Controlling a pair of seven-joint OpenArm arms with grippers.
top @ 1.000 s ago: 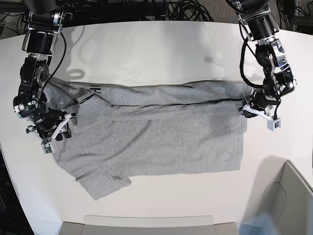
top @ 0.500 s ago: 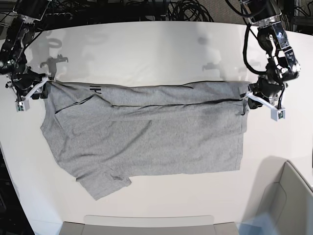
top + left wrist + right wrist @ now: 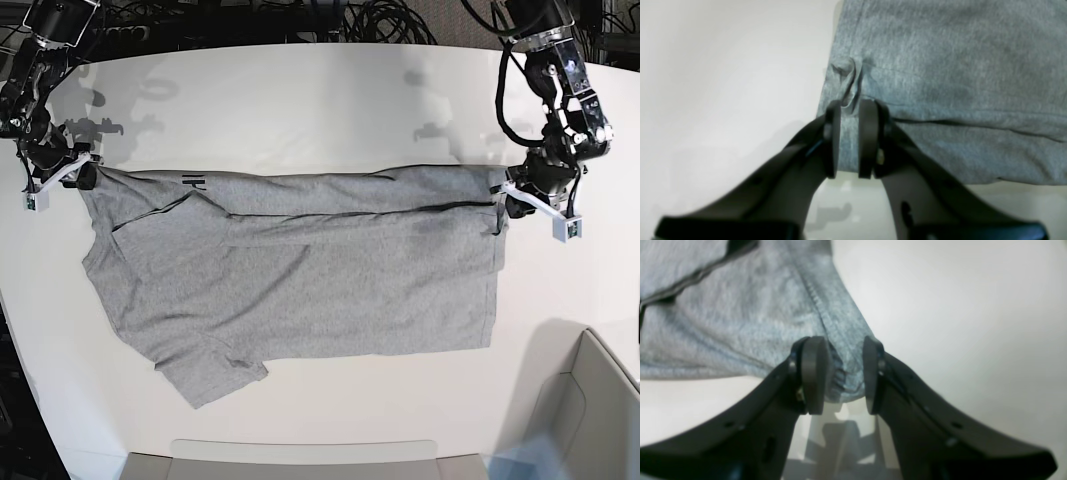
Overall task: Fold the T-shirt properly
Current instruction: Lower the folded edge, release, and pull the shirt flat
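Over the last second the T-shirt's [image 3: 300, 270] sleeve-side corner has been drawn from beside the body of the cloth up and out toward the table's far left edge in the base view, and the right gripper [image 3: 75, 176] has travelled there with it; the hem end has barely shifted. The heather-grey shirt lies spread across the middle of the white table [image 3: 300, 100], its upper strip folded over along a dark crease, with a bit of black lettering showing near the top left and one sleeve poking out at the lower left. In the right wrist view the right gripper [image 3: 843, 373] has its pads standing wide with a bunched hem between them; the cloth seems to reach both pads, though blur makes that uncertain. At the opposite end the left gripper [image 3: 849, 140] has its pads set narrowly apart around a puckered fold at the shirt's corner, and whether they actually pinch it cannot be told. A grey bin [image 3: 590, 400] sits at the lower right corner.
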